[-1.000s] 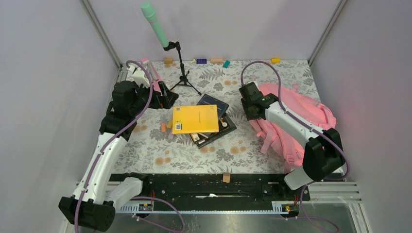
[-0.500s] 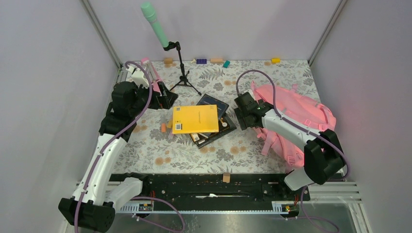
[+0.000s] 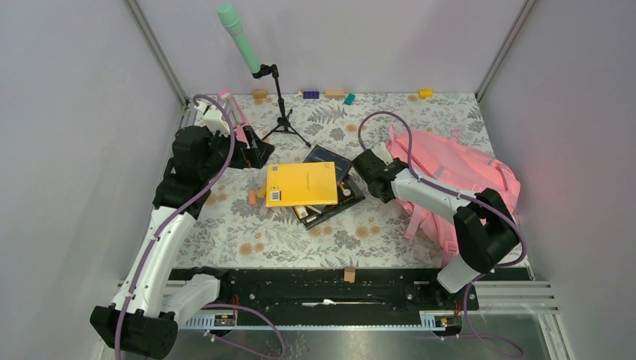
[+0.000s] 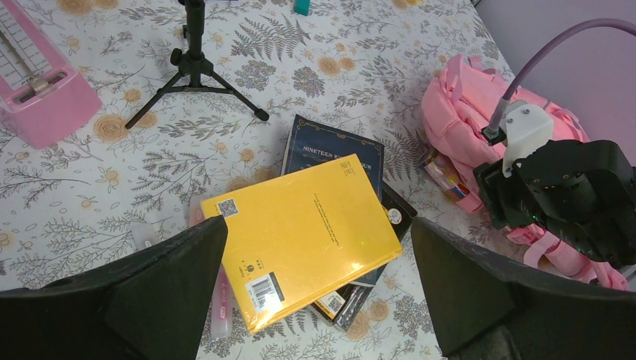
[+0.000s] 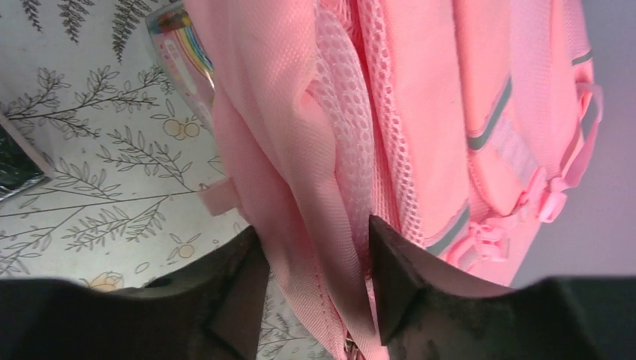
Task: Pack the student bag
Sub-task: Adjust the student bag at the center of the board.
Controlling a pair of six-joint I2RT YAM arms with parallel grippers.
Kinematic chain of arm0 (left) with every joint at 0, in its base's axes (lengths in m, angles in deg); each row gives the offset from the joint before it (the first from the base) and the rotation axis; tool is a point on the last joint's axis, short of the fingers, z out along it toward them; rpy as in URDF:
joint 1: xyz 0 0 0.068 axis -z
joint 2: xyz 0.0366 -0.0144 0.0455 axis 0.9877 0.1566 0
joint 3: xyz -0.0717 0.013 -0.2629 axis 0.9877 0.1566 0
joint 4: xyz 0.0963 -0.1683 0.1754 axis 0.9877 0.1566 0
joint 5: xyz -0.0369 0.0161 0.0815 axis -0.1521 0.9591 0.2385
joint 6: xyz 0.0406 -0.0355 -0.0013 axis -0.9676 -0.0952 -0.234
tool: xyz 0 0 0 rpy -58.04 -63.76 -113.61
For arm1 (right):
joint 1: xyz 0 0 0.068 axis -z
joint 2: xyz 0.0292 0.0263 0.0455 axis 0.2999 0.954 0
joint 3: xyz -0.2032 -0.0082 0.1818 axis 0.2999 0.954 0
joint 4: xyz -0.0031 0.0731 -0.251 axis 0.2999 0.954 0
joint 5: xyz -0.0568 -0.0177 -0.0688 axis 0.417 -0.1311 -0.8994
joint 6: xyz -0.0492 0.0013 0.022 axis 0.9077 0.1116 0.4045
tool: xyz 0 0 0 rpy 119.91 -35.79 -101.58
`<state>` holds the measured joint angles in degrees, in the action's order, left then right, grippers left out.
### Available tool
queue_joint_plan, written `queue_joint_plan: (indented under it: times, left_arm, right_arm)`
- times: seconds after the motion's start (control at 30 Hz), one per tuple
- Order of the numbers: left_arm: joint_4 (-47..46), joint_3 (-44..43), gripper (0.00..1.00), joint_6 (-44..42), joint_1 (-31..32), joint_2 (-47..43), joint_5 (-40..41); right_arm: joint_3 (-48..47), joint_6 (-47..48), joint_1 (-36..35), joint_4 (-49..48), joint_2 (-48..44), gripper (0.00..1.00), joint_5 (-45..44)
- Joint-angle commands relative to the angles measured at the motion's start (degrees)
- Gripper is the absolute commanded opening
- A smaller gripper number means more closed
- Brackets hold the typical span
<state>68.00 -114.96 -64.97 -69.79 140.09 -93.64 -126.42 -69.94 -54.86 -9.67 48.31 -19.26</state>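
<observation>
We see the pink bag (image 3: 465,169) lying on the right side of the counter (image 3: 225,225), reaching from near the far right corner down toward the near edge, with its straps trailing toward us. The right gripper (image 5: 313,229) is at the bag's left edge, and its jaws are closing around a fold of the pink fabric beside the mesh side pocket. A small clear packet with rainbow colours (image 5: 176,52) pokes out from under that same edge. The left gripper (image 4: 317,222) hovers over the far left part of the counter with its jaws spread wide and nothing between them, looking toward the middle. In the middle of the counter lies a yellow book (image 3: 301,184) on top of a stack of darker books (image 4: 334,150), just left of the right gripper and apart from the bag. A pink metronome (image 4: 34,82) stands near the far left corner. Beside it a black tripod stand (image 3: 281,112) holds a green microphone (image 3: 238,36) tilted up to the left. A few small coloured blocks (image 3: 330,94) sit along the far edge.
</observation>
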Motion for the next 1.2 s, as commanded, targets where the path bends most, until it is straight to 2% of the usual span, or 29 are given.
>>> queue_joint_plan:
  times: [0.0, 0.23, 0.27, 0.57, 0.77, 1.0, 1.17]
  left_arm:
    - [-3.72, -0.23, 0.99, 0.34, 0.22, -0.66, 0.71]
    - [-3.72, -0.22, 0.99, 0.27, 0.22, -0.85, 0.71]
    - [-3.72, -0.24, 0.99, 0.32, 0.22, -0.93, 0.71]
    - [-4.04, -0.17, 0.99, 0.10, 0.22, -1.24, -0.58]
    - [-5.68, 0.32, 0.99, -0.51, 0.22, -2.31, -2.66]
    - [-9.07, 1.70, 0.99, -1.90, 0.22, -4.41, -8.06]
    - [-11.76, 2.67, 0.99, -2.73, 0.46, -6.21, -13.03]
  right_arm:
    - [-2.10, -1.55, -0.26, 0.88, 0.03, 0.45, -6.49]
    - [-3.26, -1.35, -0.26, 0.88, -1.50, 0.03, -7.24]
    - [-3.44, -1.19, -0.26, 0.89, -2.01, 0.00, -7.20]
    - [-5.29, 2.69, -0.29, 0.88, -13.37, 0.00, -4.64]
    - [-10.79, 6.88, -0.22, 2.44, -22.73, 0.00, 0.57]
    - [-19.86, 11.32, -0.25, 4.27, -30.59, 0.00, 9.05]
    - [-26.95, 9.74, -0.27, 7.74, -34.18, 0.00, 22.20]
